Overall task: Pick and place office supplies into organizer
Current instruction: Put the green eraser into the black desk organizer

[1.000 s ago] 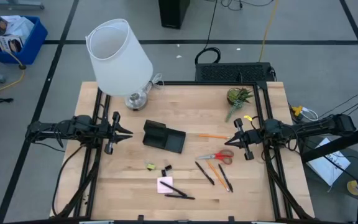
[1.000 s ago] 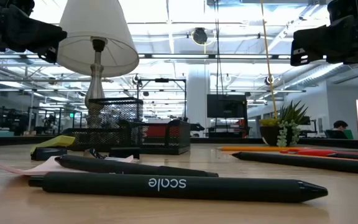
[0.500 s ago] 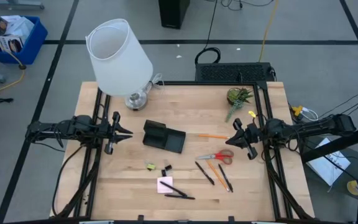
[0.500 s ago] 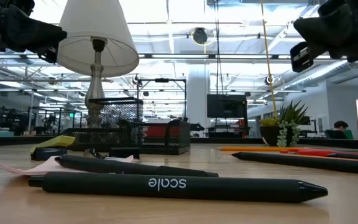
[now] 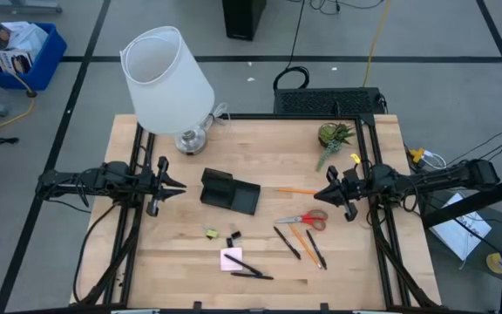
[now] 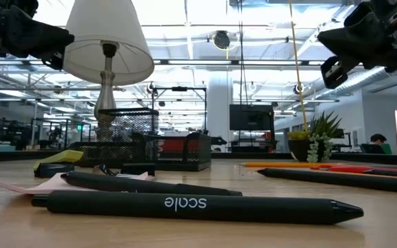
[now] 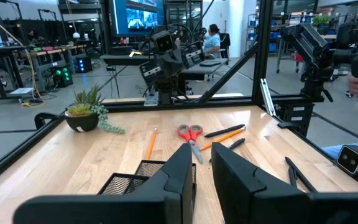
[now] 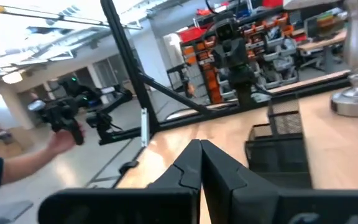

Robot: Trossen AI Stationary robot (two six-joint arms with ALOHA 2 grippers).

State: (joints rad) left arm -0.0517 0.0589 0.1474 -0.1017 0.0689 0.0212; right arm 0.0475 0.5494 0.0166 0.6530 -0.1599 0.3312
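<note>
The black organizer [image 5: 230,192] stands on the table's middle. To its right lie an orange pencil [image 5: 299,190], red-handled scissors [image 5: 303,219], two black pens [image 5: 286,242] and another orange pencil [image 5: 301,240]. Nearer the front lie a yellow piece [image 5: 211,232], a black clip [image 5: 233,238] and a pink sticky-note pad [image 5: 232,259] with one pen [image 5: 247,269] across it and another just in front of it. My left gripper [image 5: 179,185] hovers left of the organizer, its fingers [image 7: 182,171] a narrow gap apart, empty. My right gripper [image 5: 328,194] hovers right of the scissors, shut and empty [image 8: 201,163].
A white lamp [image 5: 166,78] stands at the far left and a green plant [image 5: 334,135] at the far right. Black frame rails [image 5: 369,157] run along both table sides. A person's hand [image 8: 61,140] shows beyond the table in the right wrist view.
My right gripper has turned at the wrist, shifting a little toward the table's left. Nothing on the table has moved.
</note>
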